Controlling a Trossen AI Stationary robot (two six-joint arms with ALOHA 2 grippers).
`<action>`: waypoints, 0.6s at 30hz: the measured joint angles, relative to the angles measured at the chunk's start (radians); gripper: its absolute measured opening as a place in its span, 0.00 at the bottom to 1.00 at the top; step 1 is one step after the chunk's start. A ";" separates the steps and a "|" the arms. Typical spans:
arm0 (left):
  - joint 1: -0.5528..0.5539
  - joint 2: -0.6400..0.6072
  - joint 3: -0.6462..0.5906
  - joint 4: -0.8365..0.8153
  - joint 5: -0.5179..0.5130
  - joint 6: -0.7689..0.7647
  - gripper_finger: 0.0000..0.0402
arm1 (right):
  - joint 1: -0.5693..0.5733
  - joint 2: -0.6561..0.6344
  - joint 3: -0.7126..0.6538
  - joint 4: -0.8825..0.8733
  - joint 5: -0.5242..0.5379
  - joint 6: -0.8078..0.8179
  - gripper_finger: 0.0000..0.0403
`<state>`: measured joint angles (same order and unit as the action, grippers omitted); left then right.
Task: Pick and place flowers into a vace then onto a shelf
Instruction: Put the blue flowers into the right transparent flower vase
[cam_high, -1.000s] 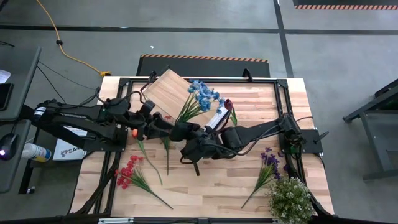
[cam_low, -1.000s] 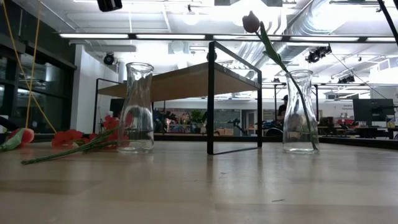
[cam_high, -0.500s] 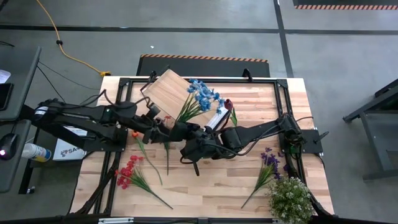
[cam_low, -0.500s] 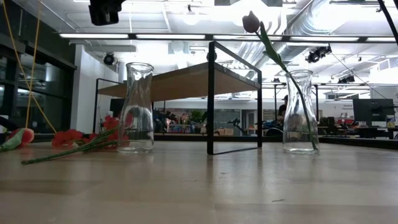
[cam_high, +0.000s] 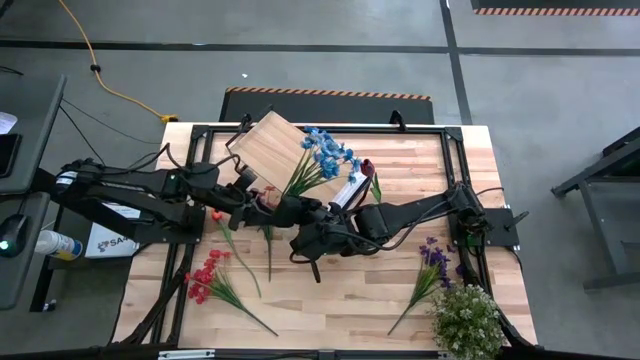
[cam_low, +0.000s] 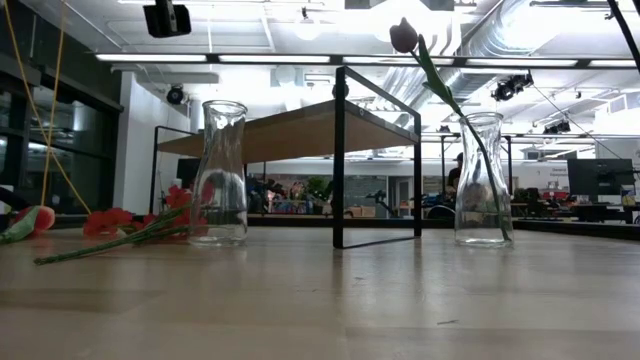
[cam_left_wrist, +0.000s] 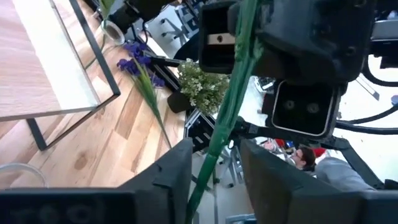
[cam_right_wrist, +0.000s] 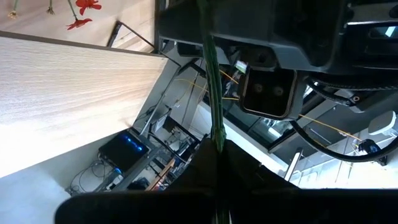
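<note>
My right gripper (cam_high: 300, 212) is shut on the green stem (cam_right_wrist: 211, 81) of the blue-flowered spray (cam_high: 325, 150), held above the table's middle. My left gripper (cam_high: 268, 200) faces it. Its fingers stand open on either side of the same stem (cam_left_wrist: 231, 81), with a gap still showing. A dark red rose (cam_low: 403, 35) stands with its stem in the right glass vase (cam_low: 483, 180). The left glass vase (cam_low: 222, 170) holds nothing. The light-wood shelf (cam_high: 270, 145) stands at the far side on its black frame. My right gripper pinches the blue spray's stem (cam_right_wrist: 215, 134) between its two fingers. The stem comes out of the fingers and runs on toward my left gripper. The spray is lifted clear of the table. The fingers themselves hide the place of contact.
A red spray (cam_high: 205, 275) and an orange tulip (cam_high: 215, 213) lie on the near left of the table. A purple spray (cam_high: 432, 262) and a bushy pale plant (cam_high: 467, 318) are at the near right. A black frame (cam_high: 455, 160) runs around the tabletop.
My left gripper has tipped and sunk a little at the stem, and more of it now shows at the top of the low view. My right gripper and the blue spray have kept still.
</note>
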<state>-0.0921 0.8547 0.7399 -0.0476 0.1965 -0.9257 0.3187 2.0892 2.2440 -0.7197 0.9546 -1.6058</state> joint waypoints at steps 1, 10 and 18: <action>0.000 -0.003 0.000 -0.001 -0.004 0.000 0.39 | 0.000 0.000 0.000 0.000 0.000 0.000 0.00; 0.000 -0.022 0.000 -0.004 -0.031 0.000 0.30 | 0.003 0.000 0.000 0.000 0.000 0.000 0.00; 0.000 -0.023 0.000 0.002 -0.029 0.013 0.11 | 0.002 0.000 -0.001 -0.003 -0.002 0.008 0.00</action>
<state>-0.0925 0.8322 0.7397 -0.0458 0.1677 -0.9124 0.3210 2.0888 2.2426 -0.7231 0.9531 -1.5982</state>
